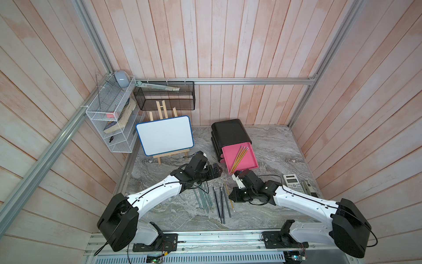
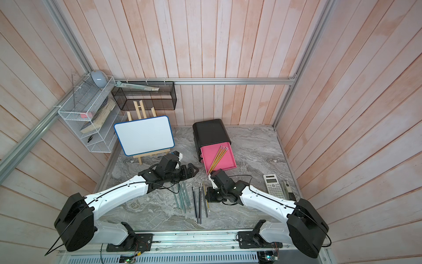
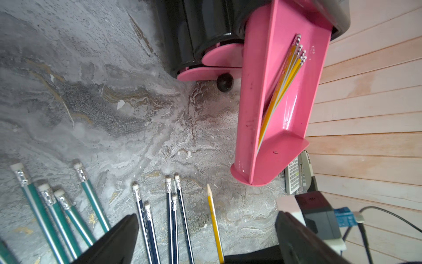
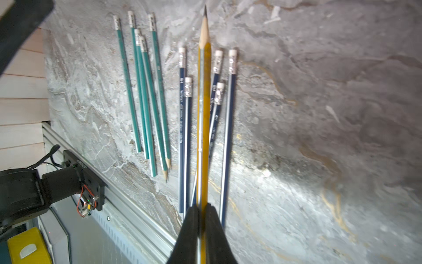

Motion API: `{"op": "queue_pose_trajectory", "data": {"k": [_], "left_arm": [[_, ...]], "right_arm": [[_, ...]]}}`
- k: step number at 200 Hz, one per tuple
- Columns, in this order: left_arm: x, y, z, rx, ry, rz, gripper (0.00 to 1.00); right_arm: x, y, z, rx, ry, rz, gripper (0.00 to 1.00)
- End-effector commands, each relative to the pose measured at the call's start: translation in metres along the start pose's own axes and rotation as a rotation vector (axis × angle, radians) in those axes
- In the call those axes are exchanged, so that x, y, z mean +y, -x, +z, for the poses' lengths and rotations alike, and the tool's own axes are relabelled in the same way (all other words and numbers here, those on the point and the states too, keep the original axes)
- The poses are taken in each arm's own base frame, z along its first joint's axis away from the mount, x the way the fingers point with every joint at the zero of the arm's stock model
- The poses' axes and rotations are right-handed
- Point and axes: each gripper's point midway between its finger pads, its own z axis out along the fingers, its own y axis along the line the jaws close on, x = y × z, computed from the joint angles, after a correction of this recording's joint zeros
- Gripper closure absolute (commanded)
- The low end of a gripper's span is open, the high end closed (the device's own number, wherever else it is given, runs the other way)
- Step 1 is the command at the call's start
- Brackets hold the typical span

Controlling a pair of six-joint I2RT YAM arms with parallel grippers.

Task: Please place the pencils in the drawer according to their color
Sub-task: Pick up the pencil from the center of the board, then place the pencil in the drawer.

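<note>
ITEM: yellow pencil point(image 4: 204, 102) clamped in right gripper point(image 4: 202, 228), over dark pencils point(image 4: 185, 137), apparently off the table | DONE: stowed yellow pencils point(image 1: 238, 157) in open top drawer point(image 1: 251, 165) | REMAINING: held pencil, five dark, five green pencils point(image 4: 146, 96); lower drawers closed | left gripper point(image 3: 206, 219): jaws apart, empty

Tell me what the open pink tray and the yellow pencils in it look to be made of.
Pink tray: likely moulded plastic, glossy, going by its sheen and rounded edges. Yellow pencils: probably painted wood, with silvery metal bands near their ends.
</note>
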Motion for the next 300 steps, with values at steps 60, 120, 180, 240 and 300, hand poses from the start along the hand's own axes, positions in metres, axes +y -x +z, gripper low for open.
{"op": "queue_pose_trajectory", "data": {"k": [60, 120, 180, 240, 300], "left_arm": [[-0.015, 0.017, -0.019, -0.054, -0.047, -0.001, 0.0], [-0.028, 0.039, -0.04, -0.121, -0.031, 0.058, 0.0], [-0.037, 0.048, -0.043, -0.129, -0.036, 0.092, 0.0], [-0.04, 0.048, -0.041, -0.12, -0.042, 0.099, 0.01], [-0.044, 0.048, -0.039, -0.107, -0.049, 0.112, 0.0]], "right_arm": [[0.071, 0.032, -0.004, -0.015, 0.187, -0.103, 1.0], [0.092, 0.078, -0.027, -0.127, 0.267, -0.071, 1.0], [0.062, 0.131, -0.065, -0.298, 0.307, 0.069, 1.0], [0.008, 0.154, -0.088, -0.414, 0.317, 0.241, 1.0], [-0.022, 0.164, -0.086, -0.459, 0.302, 0.334, 1.0]]}}
